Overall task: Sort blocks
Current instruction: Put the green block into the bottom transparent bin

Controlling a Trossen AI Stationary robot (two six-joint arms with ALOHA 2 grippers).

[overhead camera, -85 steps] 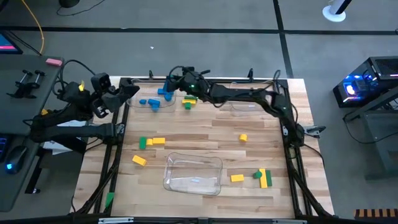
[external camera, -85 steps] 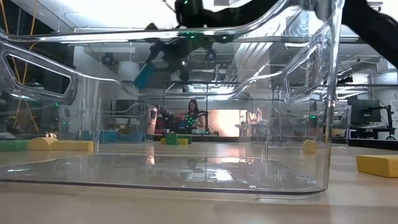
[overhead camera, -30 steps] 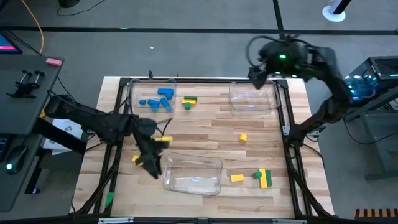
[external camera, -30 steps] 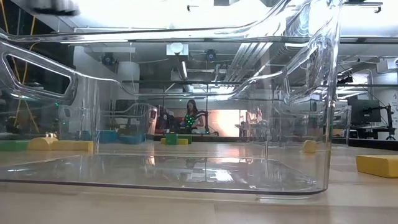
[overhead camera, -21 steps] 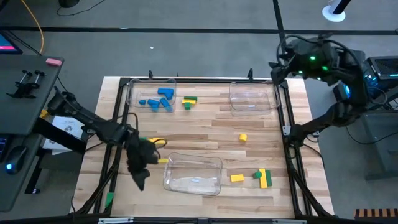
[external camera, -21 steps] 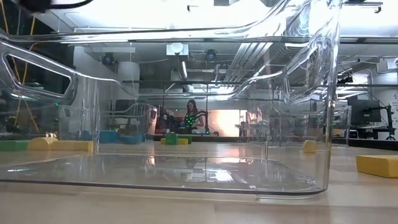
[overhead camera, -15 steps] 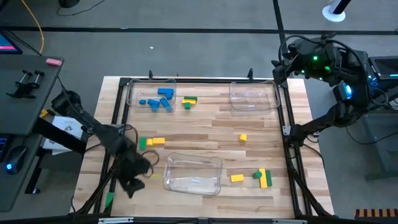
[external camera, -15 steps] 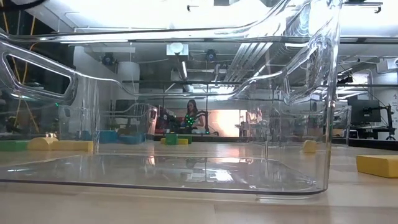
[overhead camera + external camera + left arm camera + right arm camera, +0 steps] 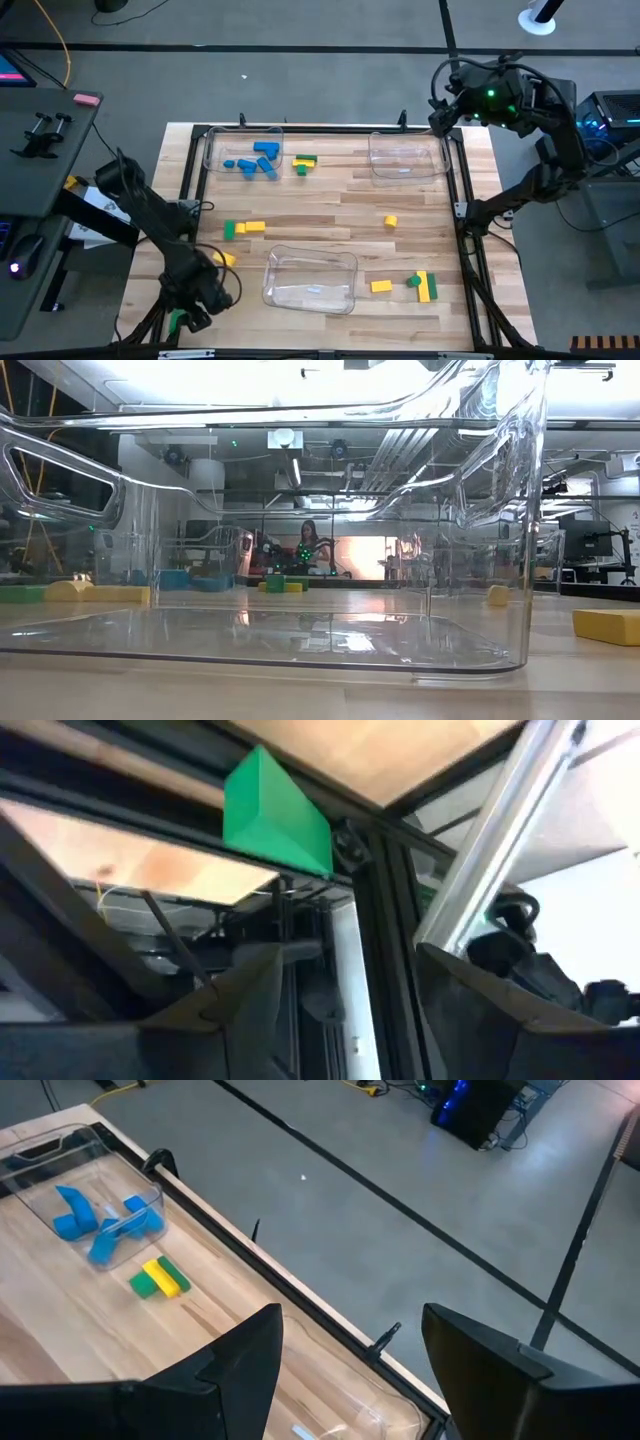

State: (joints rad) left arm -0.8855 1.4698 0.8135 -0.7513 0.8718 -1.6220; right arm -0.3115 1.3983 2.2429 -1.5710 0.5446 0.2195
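Blues sorted, plenty still loose!
Blue blocks (image 9: 255,160) sit in the far-left tray (image 9: 212,150); green and yellow ones lie scattered on the tabletop (image 9: 330,215). Left gripper (image 9: 340,990) hangs off the near-left corner, jaws apart and empty, facing a stray green block (image 9: 275,812). Right gripper (image 9: 345,1355), jaws apart, waits empty beyond the far edge.

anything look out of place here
Yes: one green block sits on the dark frame off the table's near-left corner, not on the wood with the others. The open left gripper is beside it. The right gripper waits beyond the far-right corner.
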